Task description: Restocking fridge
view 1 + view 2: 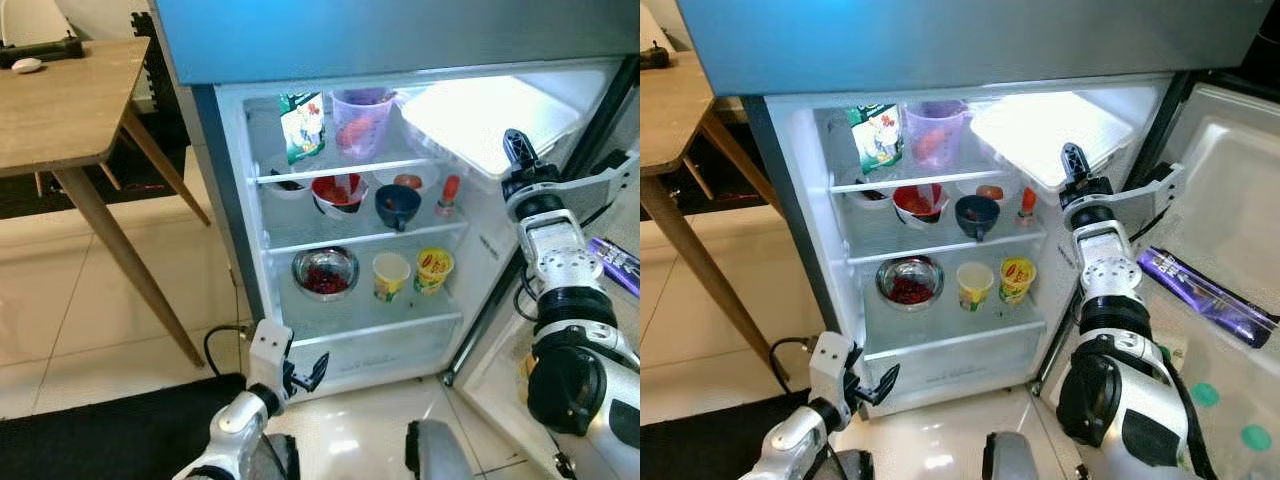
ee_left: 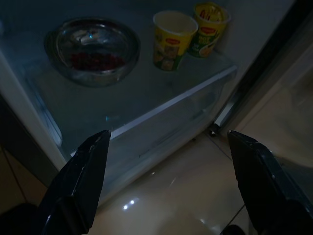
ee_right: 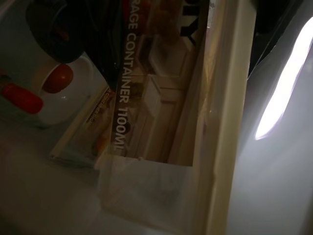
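The right gripper [image 1: 1072, 160] is reaching up to the top shelf of the open fridge [image 1: 790, 200], its black fingers lying against the near edge of a large white storage container [image 1: 1050, 130] that is sitting tilted and half out of the shelf on the fridge's right side; whether the fingers are clamping the container or only touching it cannot be told, though the right wrist view is looking closely along the container's labelled wall [image 3: 161, 122]. The left gripper [image 1: 305, 375] is hanging low in front of the bottom drawer [image 1: 385, 355] with its fingers spread wide and holding nothing. Outward from the container, the top shelf is carrying a clear measuring jug [image 1: 360, 120] and a green packet [image 1: 303, 127]; the middle shelf is holding a red bowl [image 1: 338, 192], a dark blue cup [image 1: 397, 205] and a small red-capped bottle [image 1: 449, 192]; the lower shelf is holding a steel bowl of red food [image 1: 325, 272] and two yellow noodle cups [image 1: 410, 272]. A purple packet [image 1: 1205, 290] is lying in the open door. The step in hand appears to be seating the container on the top shelf; the next move probably calls for levelling it and pushing it back, keeping it off the jug.
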Motion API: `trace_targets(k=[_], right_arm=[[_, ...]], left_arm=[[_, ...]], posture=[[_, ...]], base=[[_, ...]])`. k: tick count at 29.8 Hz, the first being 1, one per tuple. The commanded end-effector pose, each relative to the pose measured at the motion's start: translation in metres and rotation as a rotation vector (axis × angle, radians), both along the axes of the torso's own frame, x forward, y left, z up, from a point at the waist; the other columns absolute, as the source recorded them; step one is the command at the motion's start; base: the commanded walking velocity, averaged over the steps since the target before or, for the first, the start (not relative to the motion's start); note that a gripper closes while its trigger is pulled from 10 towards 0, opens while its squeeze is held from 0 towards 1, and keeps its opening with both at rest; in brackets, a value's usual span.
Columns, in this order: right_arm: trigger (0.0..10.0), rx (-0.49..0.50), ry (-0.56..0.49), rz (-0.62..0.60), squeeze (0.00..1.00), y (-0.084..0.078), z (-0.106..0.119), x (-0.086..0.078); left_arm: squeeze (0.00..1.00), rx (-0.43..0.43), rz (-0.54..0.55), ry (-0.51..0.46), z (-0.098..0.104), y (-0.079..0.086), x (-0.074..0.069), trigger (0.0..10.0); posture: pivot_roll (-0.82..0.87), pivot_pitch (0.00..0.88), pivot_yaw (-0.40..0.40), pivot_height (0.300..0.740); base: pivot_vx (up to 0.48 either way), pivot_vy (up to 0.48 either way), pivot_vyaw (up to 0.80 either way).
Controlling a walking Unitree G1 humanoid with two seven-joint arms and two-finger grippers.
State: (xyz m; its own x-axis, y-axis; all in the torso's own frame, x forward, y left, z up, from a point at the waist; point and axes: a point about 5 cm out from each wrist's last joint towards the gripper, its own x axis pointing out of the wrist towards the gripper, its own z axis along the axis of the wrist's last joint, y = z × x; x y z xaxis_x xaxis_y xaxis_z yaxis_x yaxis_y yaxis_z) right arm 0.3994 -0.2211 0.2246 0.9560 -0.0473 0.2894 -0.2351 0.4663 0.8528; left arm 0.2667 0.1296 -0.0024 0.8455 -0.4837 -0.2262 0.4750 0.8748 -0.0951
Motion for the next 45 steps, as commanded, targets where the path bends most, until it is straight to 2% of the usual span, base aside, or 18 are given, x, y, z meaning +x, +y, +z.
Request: trace_targets(k=[1, 8, 11, 15, 17, 20, 27, 30, 33, 35, 37, 40, 45], right_arm=[[10.0, 0.029, -0.05, -0.032, 0.0, -0.007, 0.009, 0.0], [10.0, 0.072, -0.108, -0.047, 0.0, -0.01, 0.028, 0.002], [10.0, 0.088, -0.107, -0.083, 0.0, -0.012, 0.038, 0.004], [10.0, 0.093, -0.11, -0.096, 0.0, -0.012, 0.047, 0.006], [10.0, 0.093, -0.11, -0.096, 0.0, -0.012, 0.047, 0.006], [10.0, 0.092, -0.102, -0.105, 0.0, -0.007, 0.056, 0.009], [10.0, 0.09, -0.073, -0.091, 0.0, 0.007, 0.067, 0.016], [10.0, 0.09, -0.073, -0.091, 0.0, 0.007, 0.067, 0.016], [10.0, 0.081, -0.044, -0.083, 0.0, 0.014, 0.071, 0.019], [10.0, 0.081, -0.044, -0.083, 0.0, 0.014, 0.071, 0.019], [10.0, 0.062, 0.012, -0.08, 0.0, 0.023, 0.07, 0.023], [10.0, 0.047, 0.06, -0.086, 0.0, 0.028, 0.067, 0.025], [10.0, 0.055, 0.076, -0.089, 0.0, 0.028, 0.066, 0.026]], left_arm=[[0.0, -0.015, -0.011, -0.006, 0.0, -0.005, -0.002, 10.0], [0.0, -0.018, -0.015, -0.072, 0.01, -0.007, 0.005, 10.0], [0.0, -0.014, 0.011, -0.202, 0.031, -0.008, 0.02, 10.0], [0.0, -0.028, 0.012, -0.276, 0.045, -0.011, 0.028, 10.0], [0.0, -0.028, 0.012, -0.276, 0.045, -0.011, 0.028, 10.0], [0.0, -0.034, -0.004, -0.345, 0.057, -0.017, 0.033, 10.0], [0.0, -0.034, -0.017, -0.436, 0.071, -0.022, 0.035, 10.0], [0.0, -0.034, -0.017, -0.436, 0.071, -0.022, 0.035, 10.0], [0.0, -0.043, -0.016, -0.504, 0.083, -0.025, 0.037, 10.0], [0.0, -0.043, -0.016, -0.504, 0.083, -0.025, 0.037, 10.0], [0.0, -0.067, -0.005, -0.581, 0.099, -0.027, 0.039, 10.0], [0.0, -0.091, -0.008, -0.62, 0.107, -0.029, 0.038, 10.0], [0.0, -0.097, -0.018, -0.63, 0.108, -0.032, 0.035, 10.0]], posture=[[-0.07, 0.001, -0.027, 0.556], [-0.07, 0.001, -0.027, 0.556], [-0.07, 0.01, -0.026, 0.556], [-0.06, 0.015, -0.025, 0.556], [-0.06, 0.015, -0.025, 0.556], [-0.06, 0.026, -0.026, 0.556], [-0.05, 0.046, -0.033, 0.556], [-0.05, 0.046, -0.033, 0.556], [-0.05, 0.06, -0.046, 0.556], [-0.05, 0.06, -0.046, 0.556], [-0.04, 0.07, -0.057, 0.556], [-0.03, 0.076, -0.06, 0.556], [-0.03, 0.083, -0.066, 0.556]], base=[[0.0, 0.0, 0.0], [0.0, 0.0, 0.0], [0.0, 0.0, 0.0], [0.0, 0.0, 0.0], [0.0, 0.0, 0.0], [0.0, 0.0, 0.0], [0.0, 0.0, 0.0], [0.0, 0.0, 0.0], [0.0, 0.0, 0.0], [0.0, 0.0, 0.0], [0.0, 0.0, 0.0], [0.0, 0.0, 0.0], [0.0, 0.0, 0.0]])
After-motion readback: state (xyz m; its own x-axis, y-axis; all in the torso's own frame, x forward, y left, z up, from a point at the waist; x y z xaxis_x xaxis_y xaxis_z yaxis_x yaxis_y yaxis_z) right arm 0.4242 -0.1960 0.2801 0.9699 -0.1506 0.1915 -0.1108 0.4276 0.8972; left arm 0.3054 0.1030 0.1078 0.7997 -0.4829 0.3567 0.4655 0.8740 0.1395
